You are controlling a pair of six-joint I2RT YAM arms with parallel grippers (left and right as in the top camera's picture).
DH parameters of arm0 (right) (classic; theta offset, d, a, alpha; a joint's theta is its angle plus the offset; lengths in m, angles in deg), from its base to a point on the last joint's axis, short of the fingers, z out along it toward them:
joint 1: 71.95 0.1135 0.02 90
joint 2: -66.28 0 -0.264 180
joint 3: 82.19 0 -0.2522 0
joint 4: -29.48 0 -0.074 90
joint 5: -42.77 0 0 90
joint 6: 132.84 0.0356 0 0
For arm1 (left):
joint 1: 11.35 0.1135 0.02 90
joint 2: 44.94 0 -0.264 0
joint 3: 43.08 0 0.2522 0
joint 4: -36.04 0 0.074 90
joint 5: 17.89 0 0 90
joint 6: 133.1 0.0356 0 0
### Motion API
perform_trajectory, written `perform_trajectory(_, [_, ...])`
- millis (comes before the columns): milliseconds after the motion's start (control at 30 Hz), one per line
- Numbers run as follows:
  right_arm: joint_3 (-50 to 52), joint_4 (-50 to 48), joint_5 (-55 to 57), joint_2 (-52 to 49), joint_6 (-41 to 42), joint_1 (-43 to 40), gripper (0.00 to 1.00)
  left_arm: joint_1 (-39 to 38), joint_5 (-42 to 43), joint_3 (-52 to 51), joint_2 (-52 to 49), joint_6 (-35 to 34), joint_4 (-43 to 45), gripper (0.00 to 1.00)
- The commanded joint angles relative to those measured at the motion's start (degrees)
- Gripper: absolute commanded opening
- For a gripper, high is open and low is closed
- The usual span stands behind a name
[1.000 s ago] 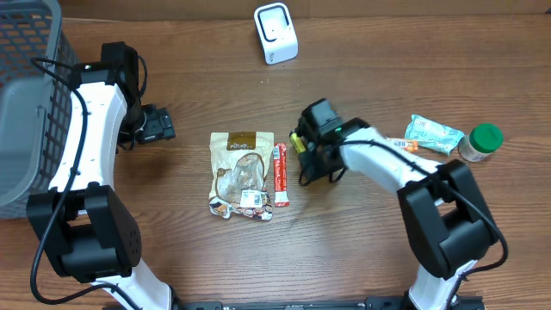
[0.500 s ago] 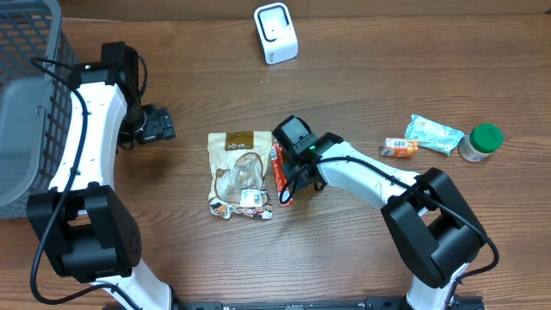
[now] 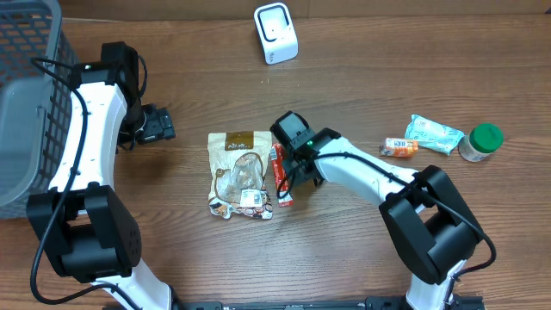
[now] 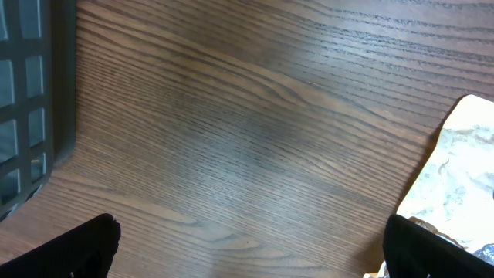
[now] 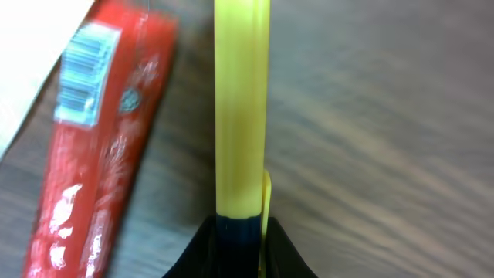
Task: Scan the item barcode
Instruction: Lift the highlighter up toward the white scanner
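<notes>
Red packet [image 5: 100, 147] | long edge just beside right claw [image 5: 242, 85], pinched closed on a yellow stick | left claw [image 4: 255, 247] wide

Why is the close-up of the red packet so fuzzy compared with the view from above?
Right wrist view: the red packet and the table are soft, probably blur from closeness or motion, though its barcode stripes show. Overhead view: crisp, evenly lit, faint shadows. Left wrist view: grain sharp, dark fingertips in the bottom corners out of focus.

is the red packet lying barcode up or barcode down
Up. The red packet lies flat, and the right wrist view shows its white barcode patch facing the camera near one end.
</notes>
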Motion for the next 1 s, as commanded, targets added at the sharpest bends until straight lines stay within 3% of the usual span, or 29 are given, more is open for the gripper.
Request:
perform_trajectory(0, [-7.8,2.0,7.8,0.2,-2.8,-1.1,0.03,-0.4,0.2,0.7,-0.4,1.1,0.1,1.00])
perform_trajectory(167, [-19.7,7.4,8.0,0.2,-9.4,-2.3,0.03,-0.4,0.2,0.7,-0.4,1.1,0.1,1.00])
perform_trajectory(300, [-27.6,5.9,9.6,0.2,-13.5,-4.2,0.03,-0.4,0.2,0.7,-0.4,1.1,0.1,1.00])
perform_trajectory(600, [-29.2,-13.1,16.3,-1.7,-26.1,-6.2,0.03,-0.4,0.2,0.7,-0.4,1.1,0.1,1.00])
perform_trajectory(967, [-29.2,-36.5,25.6,-13.1,-46.2,-6.4,0.04,-0.4,0.2,0.7,-0.4,1.1,0.1,1.00])
